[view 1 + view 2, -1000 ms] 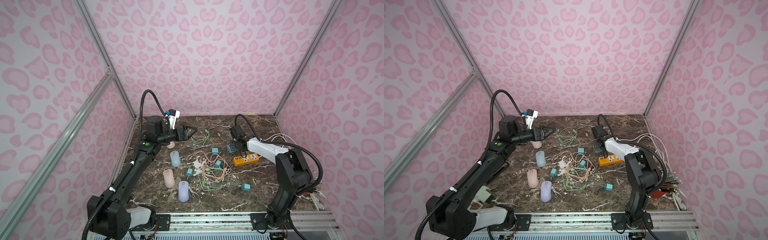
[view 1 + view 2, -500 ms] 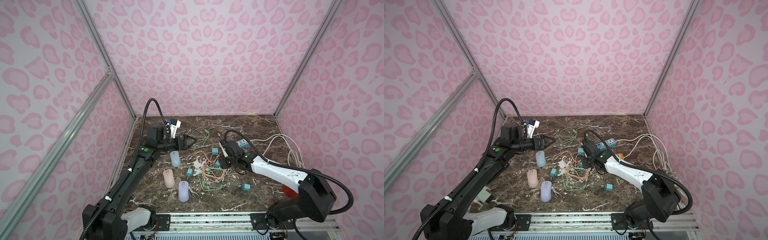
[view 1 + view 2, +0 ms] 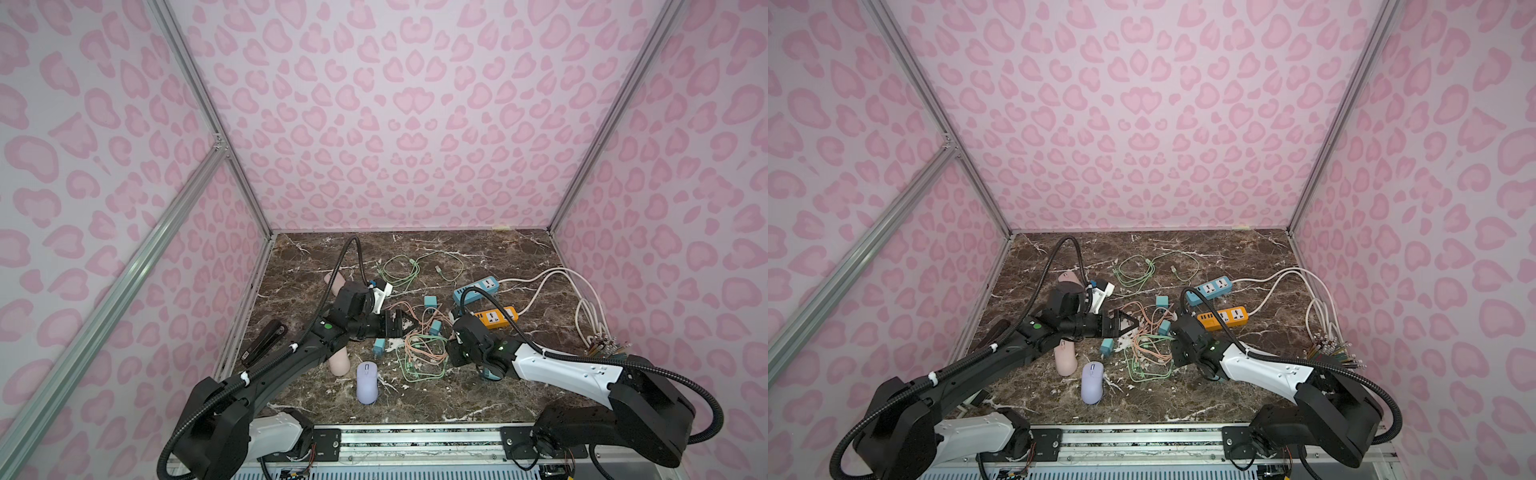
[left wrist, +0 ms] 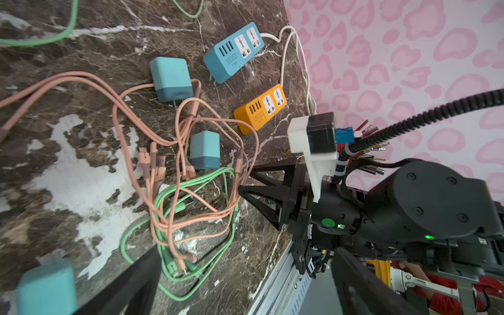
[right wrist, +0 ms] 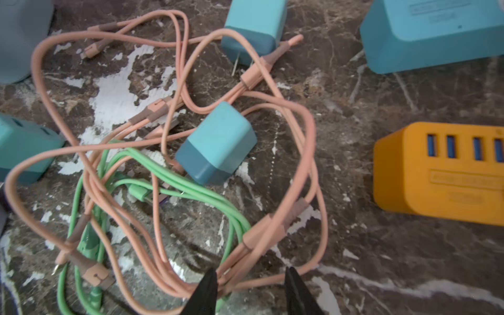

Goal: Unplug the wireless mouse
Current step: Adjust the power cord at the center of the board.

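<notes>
Three mice show in both top views: a lilac mouse (image 3: 367, 382) (image 3: 1091, 382) near the front, a pink mouse (image 3: 338, 365) half under my left arm, and another pink mouse (image 3: 334, 280) at the back. Whether any cable is plugged into a mouse cannot be told. A tangle of pink and green cables (image 3: 424, 353) (image 5: 169, 191) lies mid-table. My left gripper (image 3: 409, 322) (image 4: 245, 272) hovers open wide over the tangle's left side. My right gripper (image 3: 448, 353) (image 5: 251, 286) is low at the tangle's right edge, open, with pink cable strands between its fingertips (image 5: 208, 291).
Teal charger cubes (image 3: 430, 301) (image 5: 218, 141) sit among the cables. A blue power strip (image 3: 476, 289) and an orange power strip (image 3: 496, 316) lie at the right, white cords running to a wire bundle (image 3: 602, 345). Loose green cables (image 3: 415, 266) lie at the back.
My right arm has swung from the power strips to the front, down onto the cable tangle. My left arm has come forward and right, now covering the pale blue mouse.
</notes>
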Tool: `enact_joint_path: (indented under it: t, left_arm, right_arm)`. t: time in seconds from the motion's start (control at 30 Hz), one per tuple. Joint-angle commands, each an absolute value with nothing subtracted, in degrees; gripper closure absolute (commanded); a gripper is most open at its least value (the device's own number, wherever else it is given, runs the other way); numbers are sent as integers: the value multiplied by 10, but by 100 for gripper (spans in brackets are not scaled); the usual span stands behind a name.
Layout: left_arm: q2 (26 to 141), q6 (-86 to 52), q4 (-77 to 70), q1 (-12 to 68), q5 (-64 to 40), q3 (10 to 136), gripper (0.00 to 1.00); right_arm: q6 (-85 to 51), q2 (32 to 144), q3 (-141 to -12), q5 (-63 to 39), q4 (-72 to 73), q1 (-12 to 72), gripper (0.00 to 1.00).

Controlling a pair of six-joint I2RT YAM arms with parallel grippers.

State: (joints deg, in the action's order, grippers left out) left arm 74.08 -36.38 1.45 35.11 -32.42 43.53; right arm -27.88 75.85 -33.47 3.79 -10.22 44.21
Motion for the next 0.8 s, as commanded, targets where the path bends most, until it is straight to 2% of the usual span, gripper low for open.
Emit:
enact_joint_path:
  t: [0.0,0.2,0.5,0.77]
  left_arm:
    - [780,-361,-76,374,-320,440,0]
    - [876,-359,-164,388,-358,446,3]
    - [945,-330,-163,388,-362,473,3]
    - [1028,-360,-250,388,-377,499,4]
  right_arm:
    - [-295,764,-333,73,-63,442,57]
    - [-309,753,-325,80,-47,446,56]
    - [-346,508,-231,129,-22,452,54]
    - [-344,325,-212,138,-82,447,51]
